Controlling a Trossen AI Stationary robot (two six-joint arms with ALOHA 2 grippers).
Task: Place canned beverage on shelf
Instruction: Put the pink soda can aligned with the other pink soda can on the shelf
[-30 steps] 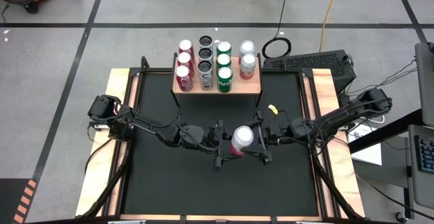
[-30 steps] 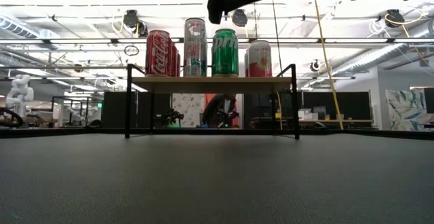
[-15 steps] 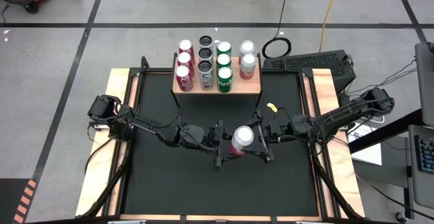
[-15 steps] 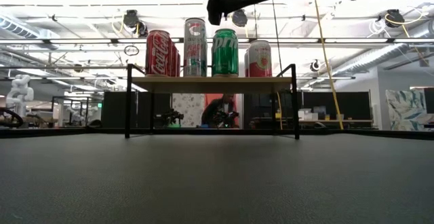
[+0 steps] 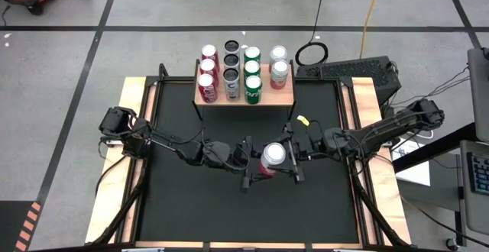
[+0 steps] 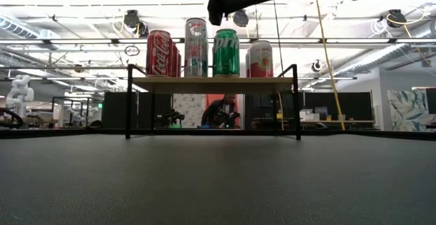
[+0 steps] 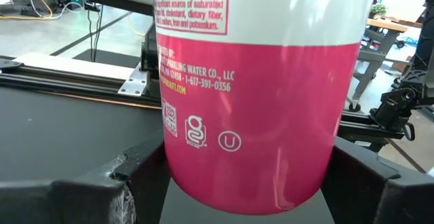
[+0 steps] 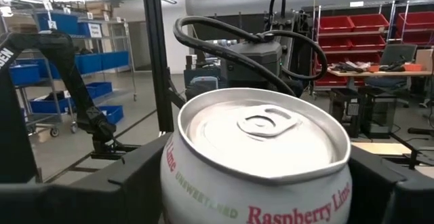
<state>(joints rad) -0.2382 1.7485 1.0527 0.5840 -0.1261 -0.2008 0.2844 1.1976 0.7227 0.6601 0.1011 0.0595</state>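
The raspberry-lime sparkling water can, white on top and pink below, is held upright in the air above the middle of the black table mat, well on the near side of the shelf. The left gripper is clamped on it: in the left wrist view its dark fingers press against the can's pink lower half from both sides. The right gripper comes in from the right, with its fingers on either side of the can's top; they are partly apart, and whether they touch the can cannot be told.

The shelf, a light-wood board on black legs, stands at the far edge of the table. It carries rows of red Coca-Cola cans, silver and dark cans, green Sprite cans and two pink-and-white cans.
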